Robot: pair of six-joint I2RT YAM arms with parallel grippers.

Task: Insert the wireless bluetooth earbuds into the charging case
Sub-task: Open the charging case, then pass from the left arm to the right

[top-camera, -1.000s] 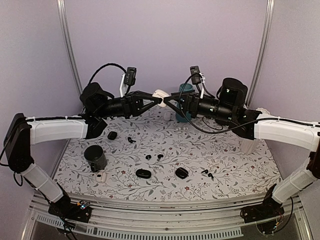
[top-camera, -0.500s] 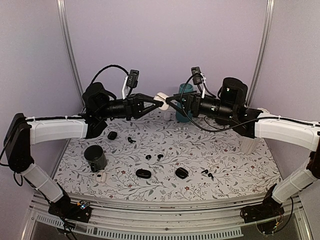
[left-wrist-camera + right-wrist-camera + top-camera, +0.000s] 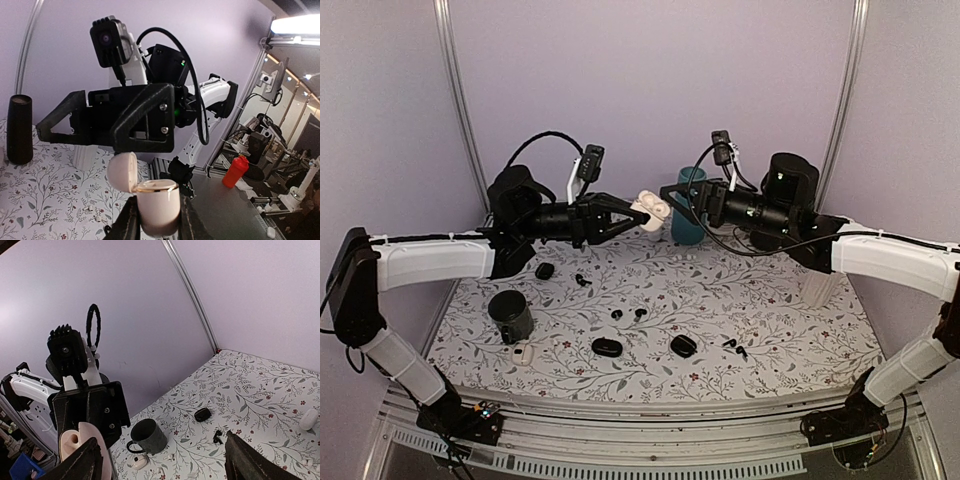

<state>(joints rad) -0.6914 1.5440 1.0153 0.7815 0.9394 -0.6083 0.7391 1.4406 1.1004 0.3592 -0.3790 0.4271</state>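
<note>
My left gripper is shut on a pale pink charging case and holds it high above the back of the table. In the left wrist view the case stands upright between the fingers with its lid swung open. My right gripper is open and empty, just right of the case and apart from it. The case also shows at the left of the right wrist view. Tiny black earbuds lie on the table below, with more at the right.
Black pebble cases lie on the flowered table. A black mug stands at the left with a small white case before it. A teal cup stands at the back behind the grippers.
The right gripper has drawn back from the pink case to the right. The left gripper has shifted slightly right and down with the case, whose lid now stands open.
</note>
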